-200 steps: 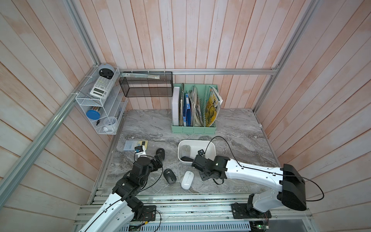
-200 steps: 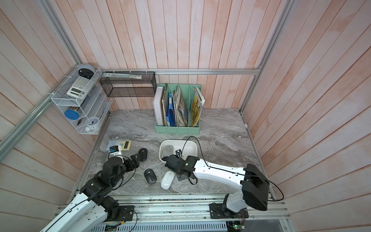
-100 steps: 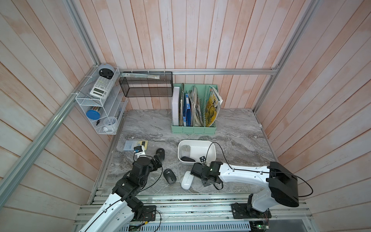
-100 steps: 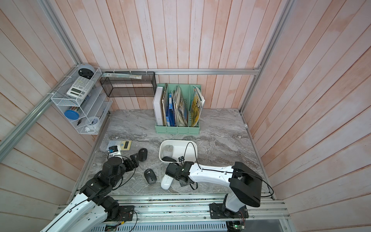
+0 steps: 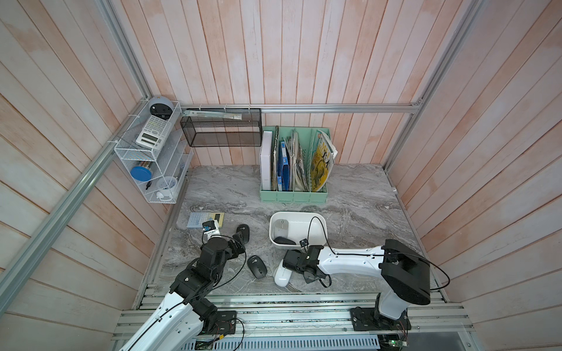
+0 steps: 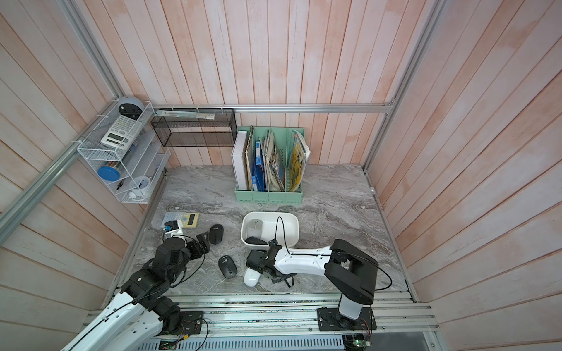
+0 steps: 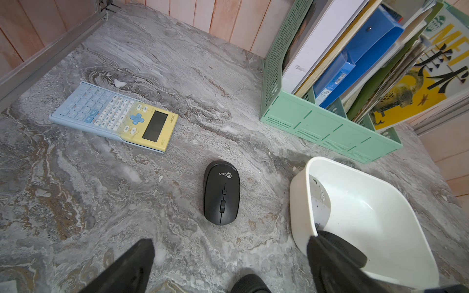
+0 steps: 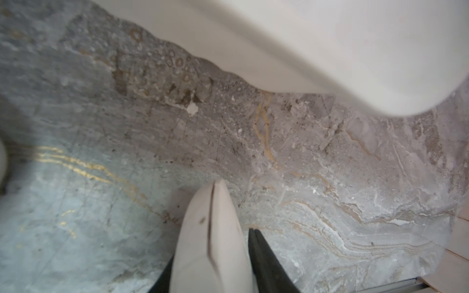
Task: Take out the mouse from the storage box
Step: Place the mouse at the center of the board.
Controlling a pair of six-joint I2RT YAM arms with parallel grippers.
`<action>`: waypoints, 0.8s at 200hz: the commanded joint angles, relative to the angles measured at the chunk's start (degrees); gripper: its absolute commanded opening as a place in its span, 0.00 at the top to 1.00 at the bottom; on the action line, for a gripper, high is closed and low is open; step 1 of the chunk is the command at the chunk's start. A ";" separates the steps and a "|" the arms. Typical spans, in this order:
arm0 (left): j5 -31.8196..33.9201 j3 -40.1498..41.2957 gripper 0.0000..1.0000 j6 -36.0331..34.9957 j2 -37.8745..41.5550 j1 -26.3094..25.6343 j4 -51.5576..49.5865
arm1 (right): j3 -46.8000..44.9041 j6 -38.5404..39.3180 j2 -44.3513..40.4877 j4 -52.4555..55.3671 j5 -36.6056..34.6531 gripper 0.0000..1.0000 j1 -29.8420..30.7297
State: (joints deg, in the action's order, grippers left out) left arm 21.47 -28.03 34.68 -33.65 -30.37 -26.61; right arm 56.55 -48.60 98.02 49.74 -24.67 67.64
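Gripping the white mouse (image 5: 281,275) with my right gripper (image 5: 288,266) at lower centre, I must lay it flat on the table (image 5: 349,194) before releasing; my left gripper (image 7: 231,243) stands open.

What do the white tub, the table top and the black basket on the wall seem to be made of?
The white tub looks like smooth, glossy plastic: soft highlights on its rounded rim. The table top looks like grey marble or a marble print; the veins do not tell which. The black basket looks like fine metal mesh: the wall shows through it.
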 commanded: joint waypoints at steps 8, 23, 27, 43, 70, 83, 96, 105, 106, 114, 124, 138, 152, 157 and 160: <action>0.80 -0.10 0.00 -0.49 0.05 0.31 -0.37 | 1.54 -1.77 1.24 3.30 -2.61 0.58 0.29; 0.85 -0.10 0.00 -0.55 0.01 0.31 -0.37 | 1.50 -1.77 1.19 3.13 -2.30 0.54 0.37; 0.86 -0.09 0.00 -0.57 -0.01 0.31 -0.37 | 1.41 -1.68 1.14 2.89 -2.15 0.53 0.41; 0.85 -0.10 0.00 -0.55 -0.01 0.36 -0.28 | 1.66 -1.76 1.29 2.64 -1.80 0.48 0.66; 0.85 -0.13 0.00 -0.57 -0.13 0.30 -0.28 | 2.58 -1.76 1.42 2.99 -1.94 0.46 1.51; 0.85 -0.09 0.00 -0.50 -0.28 0.36 -0.28 | 3.13 -1.93 1.23 3.40 -1.96 0.45 1.94; 0.76 -0.15 0.00 -0.52 -0.30 0.31 -0.24 | 3.96 -2.11 0.91 4.15 -2.05 0.44 2.38; 0.76 -0.03 0.00 -0.49 -0.39 0.31 -0.28 | 4.42 -2.34 0.72 4.63 -2.02 0.43 2.70; 0.76 -0.06 0.00 -0.53 -0.33 0.31 -0.19 | 4.47 -2.36 0.66 4.65 -2.04 0.43 2.69; 0.76 -0.10 0.00 -0.64 -0.42 0.34 -0.09 | 4.68 -2.47 0.44 4.80 -2.05 0.42 2.95; 0.76 -0.18 0.00 -0.66 -0.42 0.32 -0.15 | 4.70 -2.68 0.27 4.63 -1.85 0.42 3.15; 0.76 -0.14 0.00 -0.66 -0.44 0.30 -0.18 | 4.81 -2.66 0.33 4.24 -1.36 0.41 3.21; 0.76 -0.14 0.00 -0.62 -0.52 0.33 -0.12 | 5.02 -2.74 0.16 4.32 -1.19 0.41 3.33; 0.70 -0.14 0.00 -0.61 -0.59 0.29 -0.11 | 5.10 -2.71 -0.10 4.20 -1.07 0.41 3.38; 0.68 -0.14 0.00 -0.59 -0.65 0.35 -0.03 | 5.10 -2.65 -0.23 4.16 -1.03 0.41 3.49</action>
State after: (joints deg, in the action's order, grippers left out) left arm 21.47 -28.03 34.68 -34.06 -30.37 -26.61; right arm 60.29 -50.13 98.59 52.38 -25.45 70.54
